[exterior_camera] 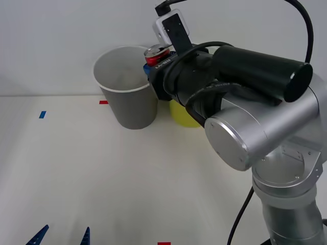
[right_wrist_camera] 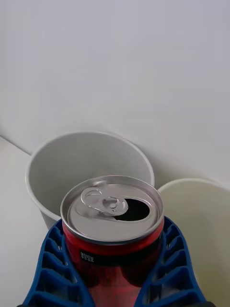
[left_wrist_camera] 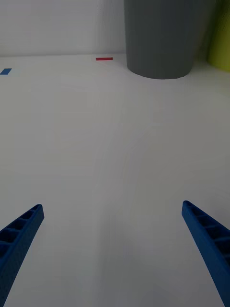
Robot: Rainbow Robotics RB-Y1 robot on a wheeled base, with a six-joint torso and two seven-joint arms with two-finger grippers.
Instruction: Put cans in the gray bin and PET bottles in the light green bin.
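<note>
Red can [right_wrist_camera: 113,225] is gripped by right hand [right_wrist_camera: 112,268] at gray bin's [exterior_camera: 122,89] rim.
Left hand [left_wrist_camera: 112,249] is held open, lower left over the counter [exterior_camera: 102,173].

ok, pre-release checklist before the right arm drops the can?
1. Grip: right gripper has its blue fingers closed on both sides of the red can, can upright. ok.
2. Target: gray bin is the one for cans; the light green bin stands right beside it. ok.
3. Can over the gray bin's opening: in the front view it sits at the rim on the green bin's side, not past it. not ok.
4. Gray bin interior free: white inside, nothing visible. ok.
5. Left gripper out of the way: open, low over the table, short of the bins. ok.
</note>
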